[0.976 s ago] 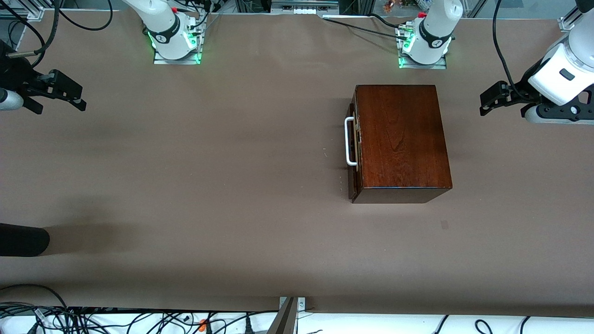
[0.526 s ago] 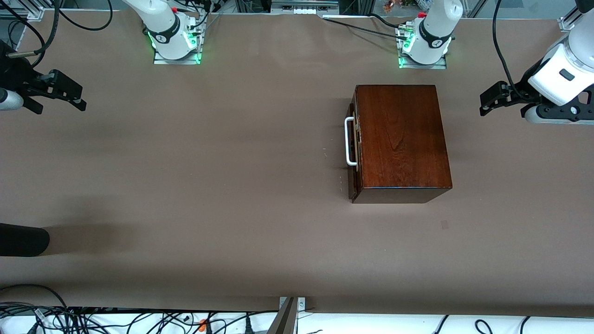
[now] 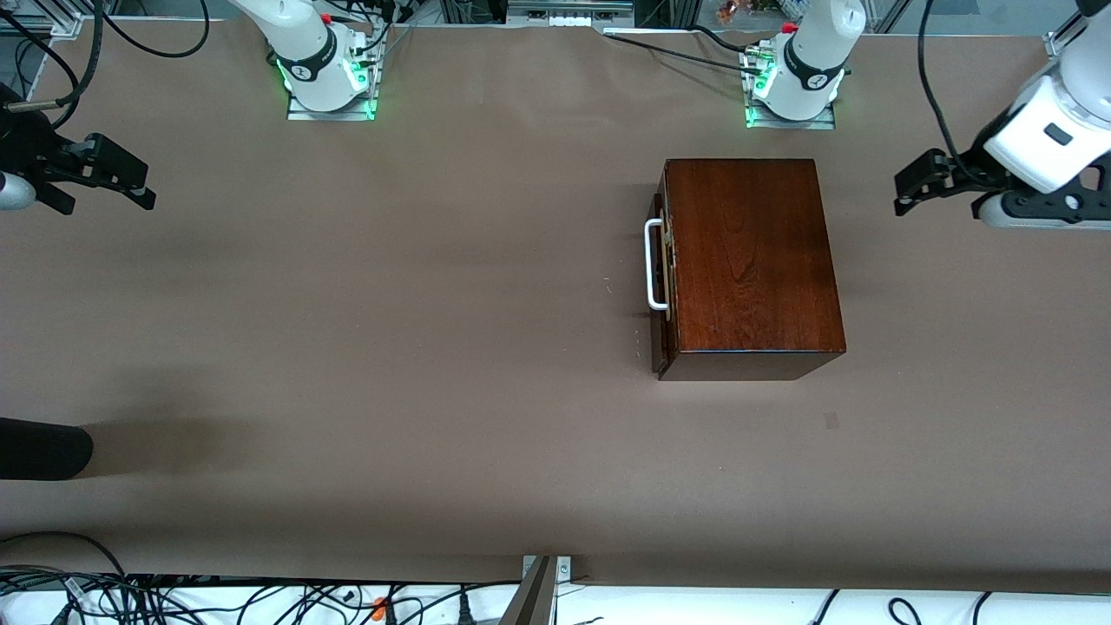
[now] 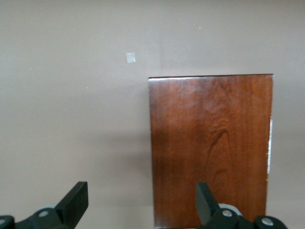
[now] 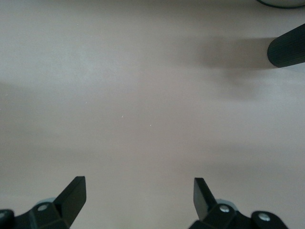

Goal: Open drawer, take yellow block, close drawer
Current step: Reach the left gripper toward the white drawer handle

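The dark reddish-brown wooden box stands on the table toward the left arm's end. Its drawer is pushed in, and the white loop handle faces the right arm's end. The yellow block is hidden. My left gripper is open and empty, hovering over the table beside the box's back. Its wrist view shows the box top between open fingers. My right gripper is open and empty over bare table at the right arm's end, and it also shows in its wrist view.
A black cylindrical object reaches in over the table edge at the right arm's end; it also shows in the right wrist view. Cables lie along the table's near edge. A small pale mark is on the table near the box.
Both grippers have drifted slightly toward the right arm's end of the table. The box and its drawer have not moved.
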You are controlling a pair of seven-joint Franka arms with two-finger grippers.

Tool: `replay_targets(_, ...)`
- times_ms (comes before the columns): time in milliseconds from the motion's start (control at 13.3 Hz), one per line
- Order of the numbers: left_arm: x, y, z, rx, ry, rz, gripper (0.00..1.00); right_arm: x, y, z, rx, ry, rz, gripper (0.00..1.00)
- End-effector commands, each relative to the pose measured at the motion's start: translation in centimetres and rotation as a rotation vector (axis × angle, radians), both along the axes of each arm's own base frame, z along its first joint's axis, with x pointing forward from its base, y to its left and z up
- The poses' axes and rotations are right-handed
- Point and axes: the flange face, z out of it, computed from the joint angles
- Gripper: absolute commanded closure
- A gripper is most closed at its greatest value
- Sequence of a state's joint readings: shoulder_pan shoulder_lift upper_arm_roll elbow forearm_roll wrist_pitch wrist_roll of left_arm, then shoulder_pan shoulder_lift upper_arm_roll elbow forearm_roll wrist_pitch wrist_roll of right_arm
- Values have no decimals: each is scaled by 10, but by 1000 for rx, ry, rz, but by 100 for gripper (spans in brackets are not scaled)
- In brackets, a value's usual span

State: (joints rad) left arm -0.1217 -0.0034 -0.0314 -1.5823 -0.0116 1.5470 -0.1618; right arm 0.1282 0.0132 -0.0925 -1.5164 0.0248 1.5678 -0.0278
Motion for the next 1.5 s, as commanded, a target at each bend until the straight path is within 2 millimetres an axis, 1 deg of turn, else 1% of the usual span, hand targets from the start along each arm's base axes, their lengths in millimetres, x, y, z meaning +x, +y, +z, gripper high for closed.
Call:
replay_targets(0,-13,-82,0,-4,7,25,0,1,-1,1,5,9,-9,0)
replay_targets(150,-28,-132,-6,0,17,14,0,0,1,3,5,6,-6,0)
replay_targets(225,-37,-168,-18,13,34,0,0,1,3,2,7,6,-3,0)
replay_targets(375,-64,-242,-40,109,13,26,0,1,7,2,7,5,3,0)
replay_targets(451,-72,-272,-47,126,-3,39,0,1,7,2,7,5,3,0)
replay_targets(526,-78,-300,-55,138,-12,40,0,0,8,3,7,6,8,0)
replay_targets(601,-89,-326,-63,149,-21,32,0,0,9,3,7,5,8,0)
replay_targets(676,-96,-343,-75,171,-26,29,0,0,10,3,7,3,9,0)
replay_targets(826,-108,-371,-108,226,-29,24,0,1,11,3,9,-1,11,0)
replay_targets(901,-109,-381,-129,260,-31,13,0,1,11,2,9,0,12,0)
replay_targets(1051,-103,-388,-159,297,-27,-7,0,1,11,3,9,-1,12,0)
replay_targets(1201,-91,-395,-186,281,-33,-17,0,1,10,3,9,-1,9,0)
replay_targets(1276,-85,-395,-201,287,-41,-23,0,1,9,3,9,-3,9,0)
replay_targets(1427,-79,-397,-237,339,-52,-27,0,1,9,4,9,-6,9,0)
